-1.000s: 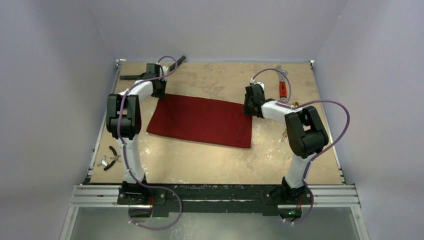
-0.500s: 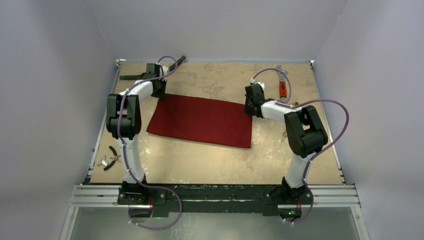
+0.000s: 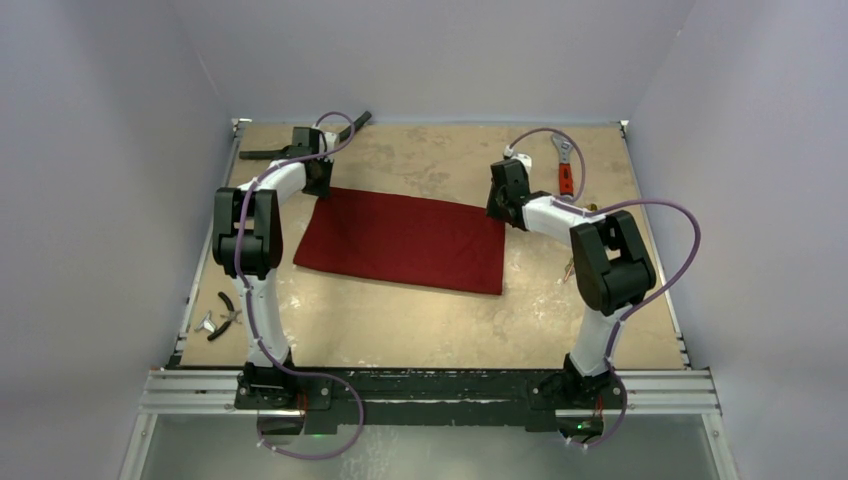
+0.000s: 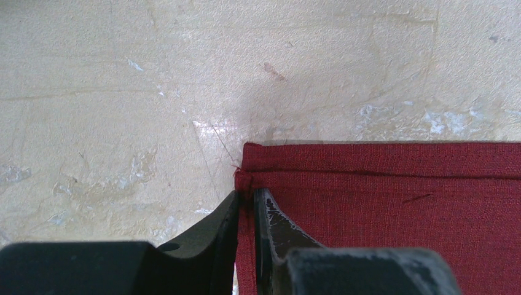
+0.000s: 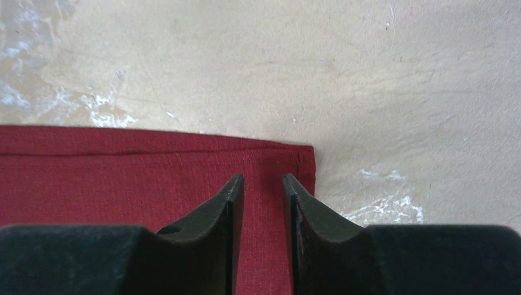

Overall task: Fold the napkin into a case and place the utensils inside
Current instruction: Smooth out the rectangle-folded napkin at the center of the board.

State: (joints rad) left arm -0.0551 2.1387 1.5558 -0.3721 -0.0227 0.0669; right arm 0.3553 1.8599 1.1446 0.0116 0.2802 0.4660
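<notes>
Across the middle of the bench (image 3: 400,325), nearer its far edge, the napkin (image 3: 405,240) lies flat as a folded rectangle. My left fingers (image 4: 215,236) are slightly open at its far-left corner, a thin fold of cloth between them. My right fingers (image 5: 212,221) stand slightly apart over its far-right corner, gripping nothing. By the right edge, small gold glints may be the utensils (image 3: 590,208), too small to be sure. A wrench (image 3: 565,178) lies near the far-right corner.
</notes>
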